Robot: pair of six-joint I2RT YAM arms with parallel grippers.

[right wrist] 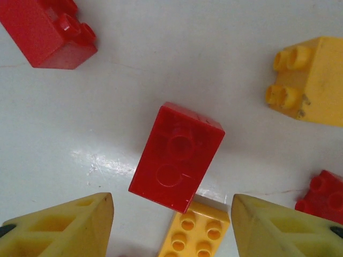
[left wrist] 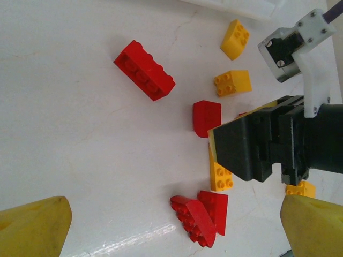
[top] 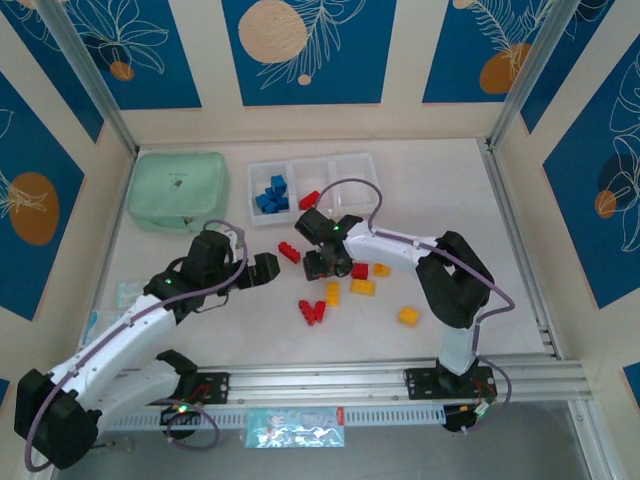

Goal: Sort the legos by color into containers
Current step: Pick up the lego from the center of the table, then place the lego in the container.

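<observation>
Red brick [right wrist: 176, 158], underside up, lies between my spread fingertips [right wrist: 80, 225], untouched. My right gripper [right wrist: 171, 206] is released and empty. I judge this to be the pick of a red piece. Next I should sink lower, straddle its long sides and close. A yellow brick [right wrist: 195, 230] touches its near end, while other bricks stand clear on either side. The containers [top: 340, 160] lie beyond me, with little in the way.
</observation>
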